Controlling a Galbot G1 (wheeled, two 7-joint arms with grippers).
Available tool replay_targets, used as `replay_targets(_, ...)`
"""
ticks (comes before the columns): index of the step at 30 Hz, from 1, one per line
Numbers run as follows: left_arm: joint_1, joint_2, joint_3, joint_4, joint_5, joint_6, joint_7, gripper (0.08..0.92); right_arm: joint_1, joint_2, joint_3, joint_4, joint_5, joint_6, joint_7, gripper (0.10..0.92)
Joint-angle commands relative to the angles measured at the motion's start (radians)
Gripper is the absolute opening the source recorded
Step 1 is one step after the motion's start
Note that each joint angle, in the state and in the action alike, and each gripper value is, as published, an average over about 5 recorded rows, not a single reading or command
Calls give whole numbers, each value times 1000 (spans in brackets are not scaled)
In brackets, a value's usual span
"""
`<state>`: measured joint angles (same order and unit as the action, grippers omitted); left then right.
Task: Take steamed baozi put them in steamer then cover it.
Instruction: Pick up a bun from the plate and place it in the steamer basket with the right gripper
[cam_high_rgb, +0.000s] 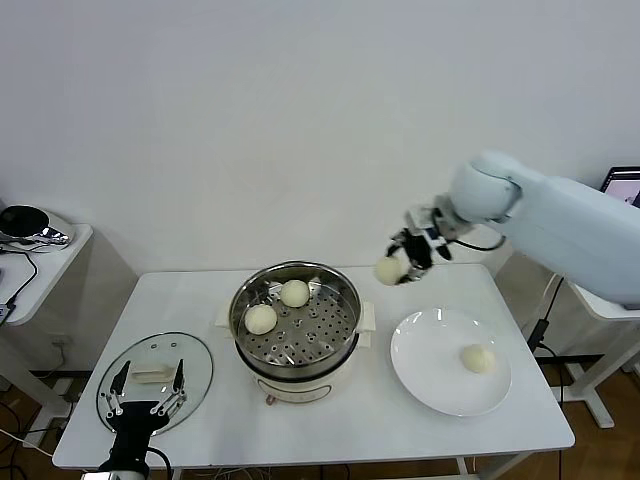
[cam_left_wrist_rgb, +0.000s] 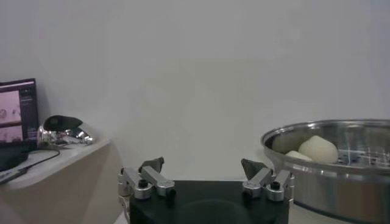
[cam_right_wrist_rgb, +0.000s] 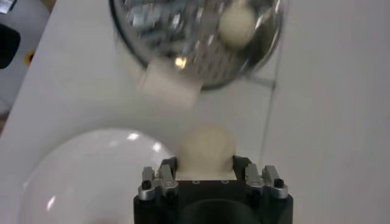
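Your right gripper (cam_high_rgb: 397, 262) is clamped on a bun (cam_high_rgb: 388, 270), held in the air between the steamer (cam_high_rgb: 340, 345) and the plate (cam_high_rgb: 425, 365). Two buns sit in the steamer, one on the plate. Your left gripper (cam_high_rgb: 146, 391) hangs spread apart over the lid (cam_high_rgb: 195, 360).

no readable text, labels or numbers

We appear to be in a robotics lab: a plain white table (cam_high_rgb: 420, 420) against a bare white wall (cam_high_rgb: 300, 120), cables trailing near its left edge, a monitor (cam_high_rgb: 622, 185) beyond its far right corner, and a side shelf (cam_high_rgb: 45, 250) off its left.
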<state>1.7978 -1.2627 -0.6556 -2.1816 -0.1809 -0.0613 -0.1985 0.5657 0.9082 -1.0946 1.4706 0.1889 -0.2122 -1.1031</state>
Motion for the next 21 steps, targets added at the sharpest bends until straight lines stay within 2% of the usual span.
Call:
replay_targets(1, -3, 0, -1, 6, -1, 0, -1, 823, 66, 301, -122, -31, 21, 161, 31, 577)
replay_targets(11, 1, -3, -13, 4, -7, -1, -2, 823, -20, 393, -210, -113, -151, 431, 67, 585)
replay_targets(21, 3, -17, -13, 16, -8, -7, -4, 823, -56, 424, -245, -114, -261, 551, 66, 593)
